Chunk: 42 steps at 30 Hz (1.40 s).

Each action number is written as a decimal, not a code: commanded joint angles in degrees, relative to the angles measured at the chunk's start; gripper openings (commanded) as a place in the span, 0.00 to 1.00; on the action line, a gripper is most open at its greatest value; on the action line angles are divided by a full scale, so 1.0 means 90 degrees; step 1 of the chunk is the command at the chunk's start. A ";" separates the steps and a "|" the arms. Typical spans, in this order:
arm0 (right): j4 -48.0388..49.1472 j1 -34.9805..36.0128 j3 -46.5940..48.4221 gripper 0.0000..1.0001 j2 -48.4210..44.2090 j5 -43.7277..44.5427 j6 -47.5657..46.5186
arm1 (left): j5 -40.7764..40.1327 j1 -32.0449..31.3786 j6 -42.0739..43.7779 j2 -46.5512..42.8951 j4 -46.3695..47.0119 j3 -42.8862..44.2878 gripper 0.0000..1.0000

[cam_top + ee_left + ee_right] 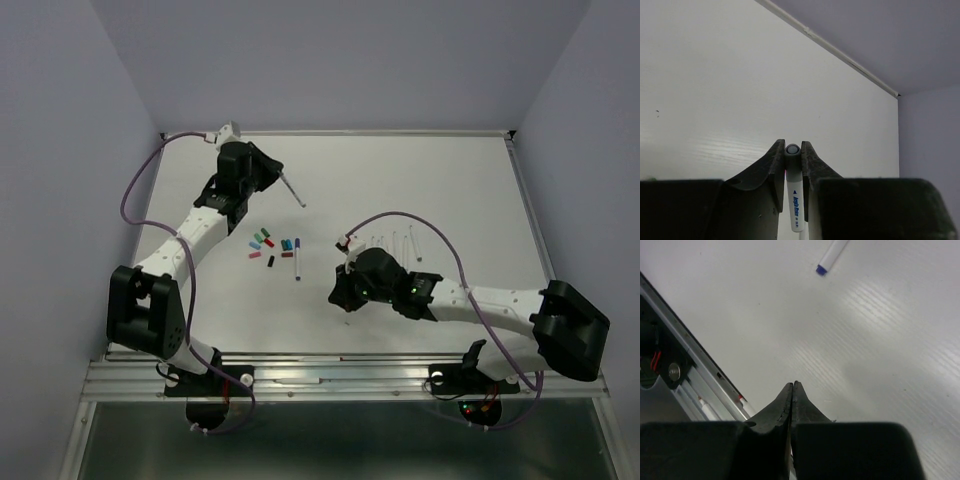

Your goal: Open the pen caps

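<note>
the left jaws are pinching one pen (795, 200) by its white barrel, and its round grey end shows between the tips. from above, that pen sticks out over the far-left part of the bench (440, 180). the right jaws are pressed together with nothing between them, low over bare bench near the front rail (700, 385).

the loose pen caps (270, 245) lie in a cluster mid-bench, between the two arms. i count about eight, with green, teal, red, blue and black among them, but they are too small for a firm count. just right of the cluster is a lone pen (297, 266), lying by itself.

past the right wrist is a row of white barrels (395, 243), about five, side by side. the purple cable (400, 214) loops over them and hides part of the row.

in the right wrist view one blue-tipped pen (832, 254) lies ahead of the closed tips, well apart. i cannot tell whether it is the lone pen.
</note>
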 commanded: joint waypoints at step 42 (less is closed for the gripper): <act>0.0515 -0.0575 -0.0204 0.01 -0.0327 0.0342 0.0091 | -0.0072 -0.0254 0.0110 -0.0281 0.0602 -0.0371 0.00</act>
